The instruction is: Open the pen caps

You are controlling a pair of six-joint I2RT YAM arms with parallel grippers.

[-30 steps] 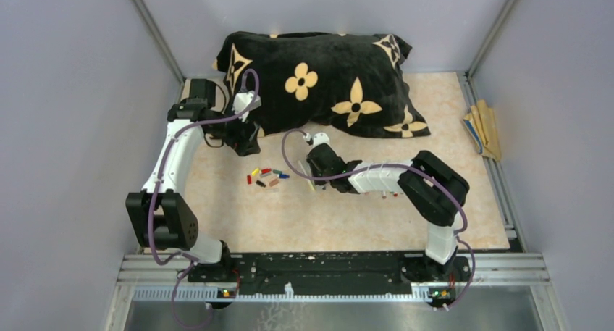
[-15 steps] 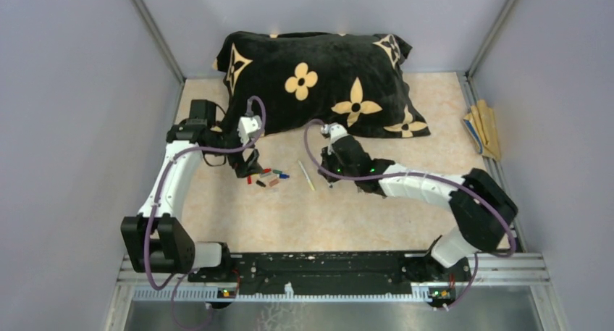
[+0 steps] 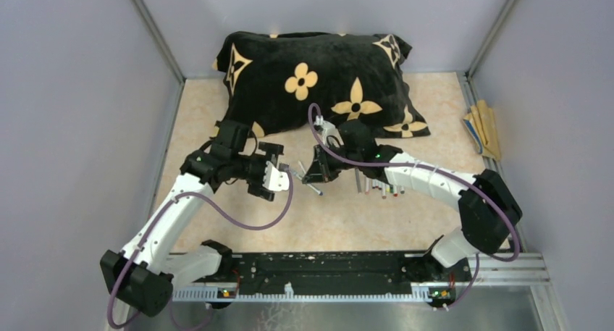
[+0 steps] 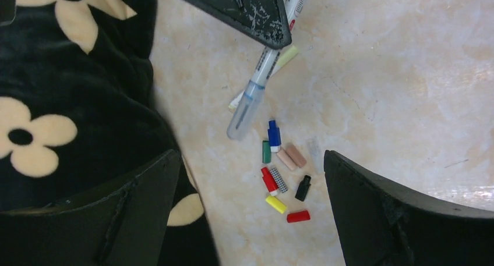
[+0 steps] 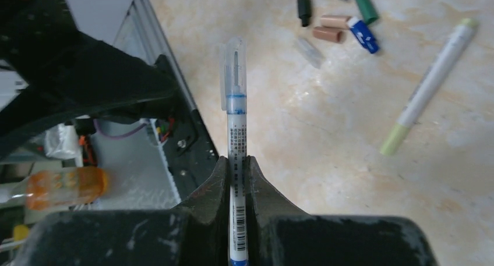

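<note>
- Since the earlier frame, your left arm has swung away from the pillow [image 3: 318, 77] to the middle of the table [image 3: 434, 114]. Your right gripper [image 5: 237, 161] has risen, with a pen [image 5: 235, 120] now raised off the surface.
- Your right gripper is clamped on that one pen, pinching the barrel, and the capped end sticks out past the fingertips.
- Your left gripper [image 4: 250, 161] is spread wide and holds nothing. It hangs over the loose caps [image 4: 279, 178], and the held pen's tip is near the gap, touching neither finger.
- The held pen has a white barrel with print and a barcode, a blue ring, and its clear cap [image 5: 234, 74] still on.
- Pens: one is in the grip. A second pen [image 5: 431, 80], white with yellow-green ends, lies flat on the table. A row of pens [image 3: 376, 186] beside your right forearm is too small to count.
- Loose caps: nine are coloured, two red, two tan, and one each blue, green, black, yellow and grey-patterned. A transparent tenth cap [image 5: 309, 50] lies beside them. All are clustered near the pillow's edge.
</note>
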